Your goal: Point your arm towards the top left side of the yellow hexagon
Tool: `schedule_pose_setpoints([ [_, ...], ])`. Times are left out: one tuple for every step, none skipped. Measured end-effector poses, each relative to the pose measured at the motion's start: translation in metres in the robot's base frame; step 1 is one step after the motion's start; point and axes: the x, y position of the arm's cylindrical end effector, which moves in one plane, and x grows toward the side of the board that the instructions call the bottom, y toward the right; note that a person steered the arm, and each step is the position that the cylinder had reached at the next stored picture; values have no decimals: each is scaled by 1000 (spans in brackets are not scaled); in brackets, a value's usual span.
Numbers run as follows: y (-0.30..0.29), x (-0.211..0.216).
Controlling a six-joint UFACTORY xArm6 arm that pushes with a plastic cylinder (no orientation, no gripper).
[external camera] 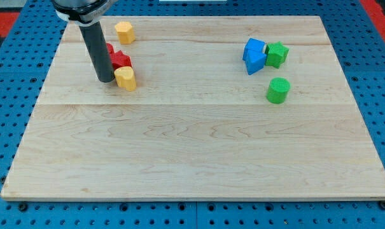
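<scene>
The dark rod's tip (105, 80) sits just left of the near yellow heart-shaped block (125, 78), beside a red block (119, 59); there's no claw to report. A second yellow block (125, 31) lies farther back on the pale wooden board (192, 146).

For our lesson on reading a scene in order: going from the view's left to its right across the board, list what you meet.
my tip → red block → blue block → green star-shaped block. Left out for overlapping positions: the two yellow blocks and the green cylinder.

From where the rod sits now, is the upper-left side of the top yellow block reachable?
Probably yes. My tip sits left of the lower yellow block and the red block; bare board lies up the left toward the upper yellow block.
</scene>
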Motion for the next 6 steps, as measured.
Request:
schedule_pose_setpoints([
  [64,32],
  [110,35],
  [145,35],
  [167,12],
  [193,-62],
  [175,-149],
])
